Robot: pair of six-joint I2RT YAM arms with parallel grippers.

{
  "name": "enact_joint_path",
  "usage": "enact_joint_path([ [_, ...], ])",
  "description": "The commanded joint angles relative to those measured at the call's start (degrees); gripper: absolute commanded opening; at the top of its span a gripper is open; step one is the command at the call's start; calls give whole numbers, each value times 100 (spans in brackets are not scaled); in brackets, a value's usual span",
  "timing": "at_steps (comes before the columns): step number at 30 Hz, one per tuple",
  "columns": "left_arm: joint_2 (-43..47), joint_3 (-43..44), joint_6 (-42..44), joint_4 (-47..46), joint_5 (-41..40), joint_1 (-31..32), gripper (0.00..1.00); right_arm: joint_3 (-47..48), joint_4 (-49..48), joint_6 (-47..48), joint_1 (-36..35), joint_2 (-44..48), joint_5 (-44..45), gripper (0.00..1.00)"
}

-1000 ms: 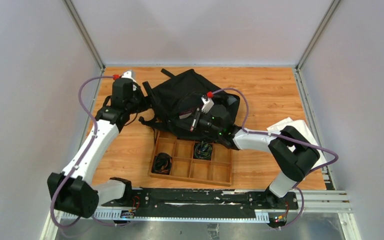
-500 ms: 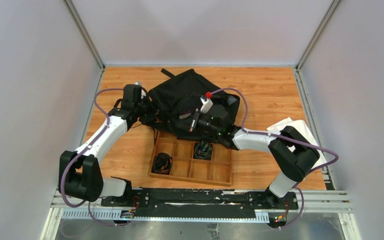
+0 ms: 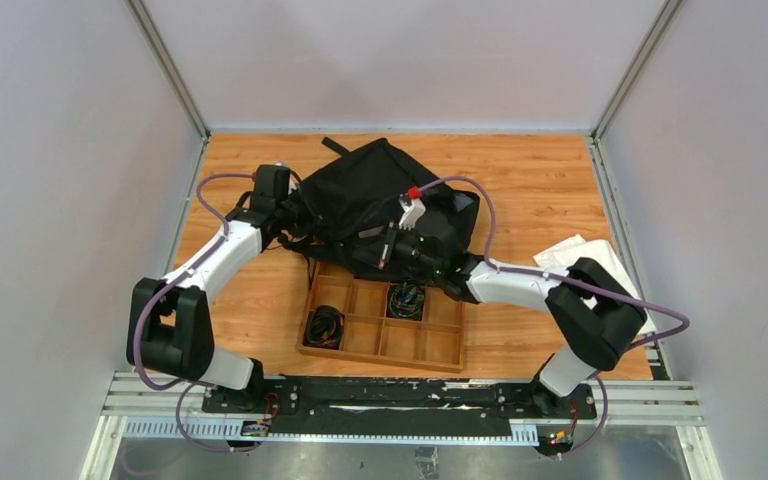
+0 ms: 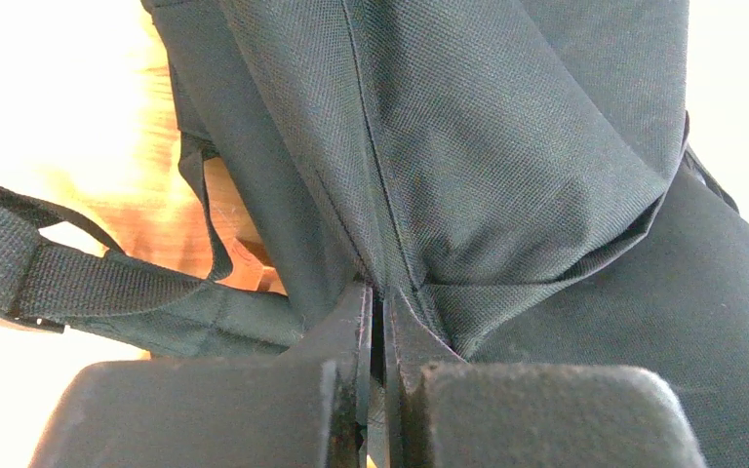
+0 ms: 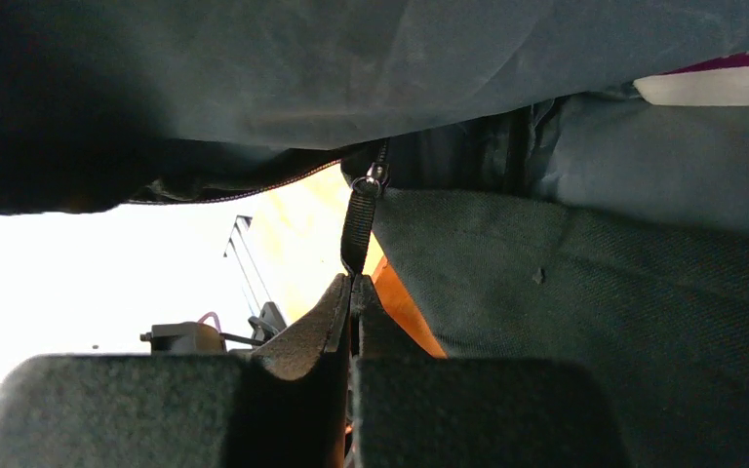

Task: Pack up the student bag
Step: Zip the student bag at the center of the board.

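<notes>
Looking down on the student bag [image 3: 360, 190], slumped at the far middle of the table [image 3: 540, 170], its near edge touching or overlapping the far rim of the wooden tray [image 3: 380, 345]; failing to tell which from above. Losing both sets of fingertips against the black fabric in the overhead view.

Turning to the left wrist view: clamping the left gripper [image 4: 375, 317] on a stitched fold at the bag's left side, jaws pressed nearly together with only a sliver between them. Cutting off a webbing strap [image 4: 68, 283] at the left edge of that view, with washed-out wood behind it.

Turning to the right wrist view: pinching the zipper pull [image 5: 359, 219] in the right gripper [image 5: 351, 292], jaws fully closed, the black tab running down from its small metal ring into them. Glimpsing a white and purple edge [image 5: 712, 86] at the upper right under a flap, too cropped to name.

Struggling to identify the dark tangles [image 3: 324, 326] in two tray compartments, and the white sheet [image 3: 568, 250] partly covered by the right arm.

Comparing with a second ago: finding the left wrist now lower beside the bag's left flank, and its wide jaws now closed. Keeping the right arm and its grip almost unchanged, the bag barely shifting.
</notes>
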State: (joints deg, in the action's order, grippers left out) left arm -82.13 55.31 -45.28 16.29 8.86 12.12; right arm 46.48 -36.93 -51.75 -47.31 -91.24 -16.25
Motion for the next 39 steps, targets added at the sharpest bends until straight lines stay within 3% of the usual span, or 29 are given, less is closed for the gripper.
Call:
enact_joint_path([
  [1, 107, 96, 125, 61, -378, -195, 0, -79, 272, 327, -209, 256, 233, 0],
  [17, 401, -196, 273, 45, -346, -673, 0, -903, 1733, 1251, -244, 1930, 1497, 0],
  [28, 551, -262, 419, 0, -174, -777, 0, -939, 1869, 1489, -269, 1962, 1323, 0],
  [35, 640, -346, 520, -141, 60, -777, 0, -460, 2160, 1694, -334, 2055, 1229, 0],
  [37, 658, -333, 567, -160, 140, -781, 0, -319, 2232, 2155, -636, 2149, 1115, 13],
  [39, 676, -316, 595, -219, 224, -781, 0, -7, 2745, 2901, -1198, 2223, 1389, 34],
])
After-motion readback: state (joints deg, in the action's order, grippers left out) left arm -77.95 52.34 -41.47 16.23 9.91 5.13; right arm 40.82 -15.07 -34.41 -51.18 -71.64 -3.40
